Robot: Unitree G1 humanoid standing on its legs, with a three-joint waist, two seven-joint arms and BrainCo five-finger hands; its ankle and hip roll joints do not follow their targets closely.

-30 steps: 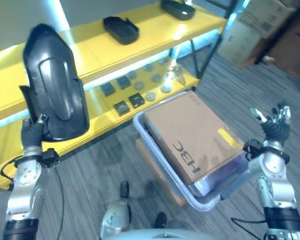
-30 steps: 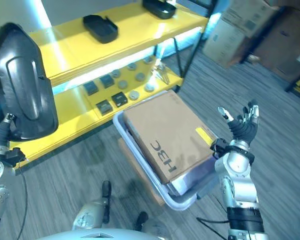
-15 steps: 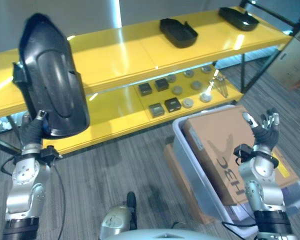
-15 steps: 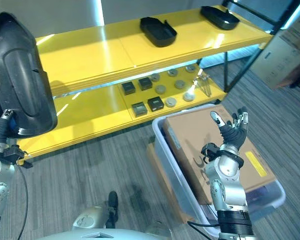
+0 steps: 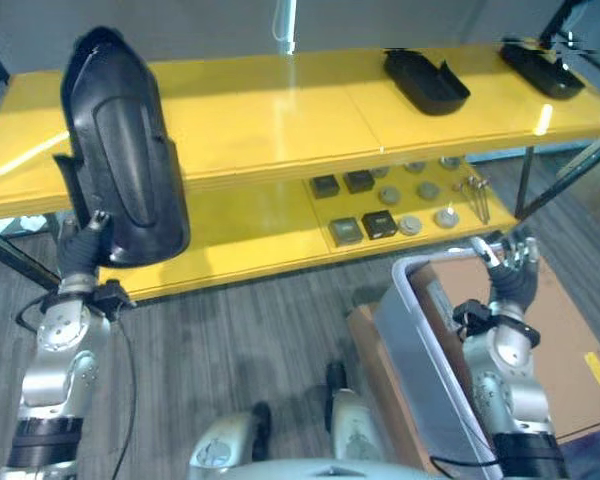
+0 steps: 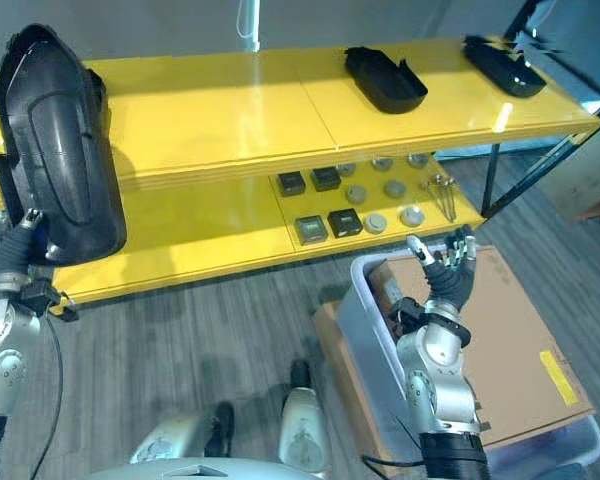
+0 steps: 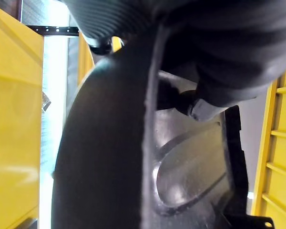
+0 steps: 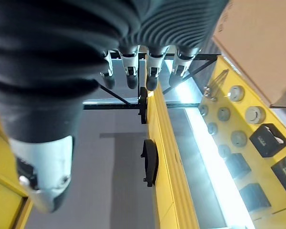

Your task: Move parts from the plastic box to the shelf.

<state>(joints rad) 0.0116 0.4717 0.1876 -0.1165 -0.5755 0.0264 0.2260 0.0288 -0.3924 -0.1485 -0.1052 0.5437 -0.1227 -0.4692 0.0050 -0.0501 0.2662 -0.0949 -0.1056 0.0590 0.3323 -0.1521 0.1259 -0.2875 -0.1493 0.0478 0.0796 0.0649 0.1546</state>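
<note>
The left hand (image 5: 83, 243) grips the bottom of a large black moulded plastic part (image 5: 120, 150), its long axis upright; the yellow two-tier metal shelf (image 5: 280, 110) lies just beyond. The right hand (image 6: 442, 275) hangs empty, fingers spread, over the grey plastic box (image 6: 375, 320).

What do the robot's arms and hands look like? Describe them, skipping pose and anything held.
Both arms are silver-grey metal segments with dark bands. The left hand and right hand have dark ribbed fingers with silver end segments and dark ribbed covers over back and wrist.
</note>
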